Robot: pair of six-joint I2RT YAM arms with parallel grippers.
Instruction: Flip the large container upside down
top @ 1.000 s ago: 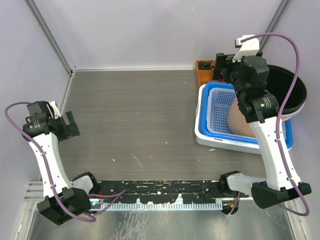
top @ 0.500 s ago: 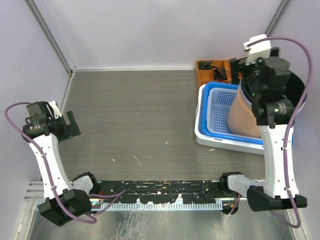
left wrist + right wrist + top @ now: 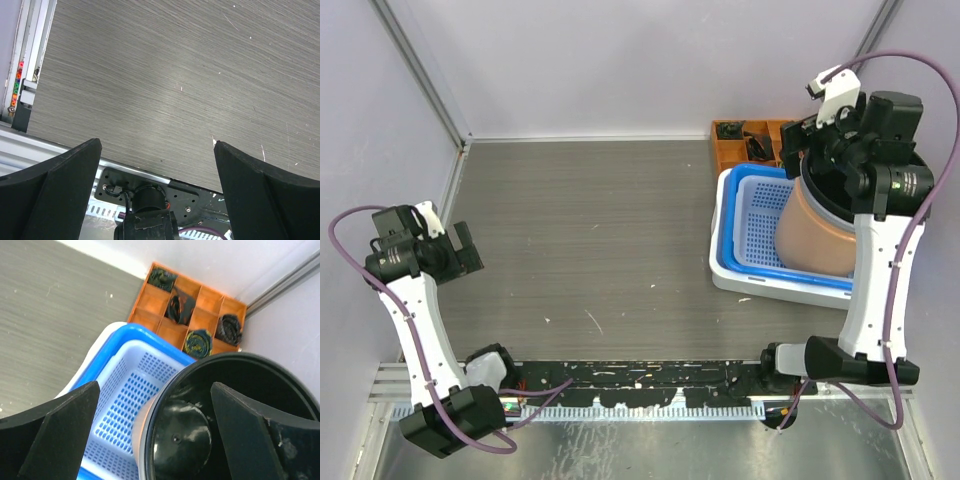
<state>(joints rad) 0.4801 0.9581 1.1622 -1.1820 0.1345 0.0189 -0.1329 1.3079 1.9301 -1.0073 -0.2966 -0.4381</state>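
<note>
- At far right, the container (image 3: 815, 228) stands mouth-up in the basket (image 3: 752, 215), not yet inverted.
- The right gripper (image 3: 155, 390) hovers over its rim, fingers spread, gripping nothing; the left gripper (image 3: 157, 146) idles, also spread.
- Next, likely: clamp the rim and tip it over.
- A second ago it stood just the same.

right gripper (image 3: 815, 150): swung back and right | large container (image 3: 817, 235): not moved
</note>
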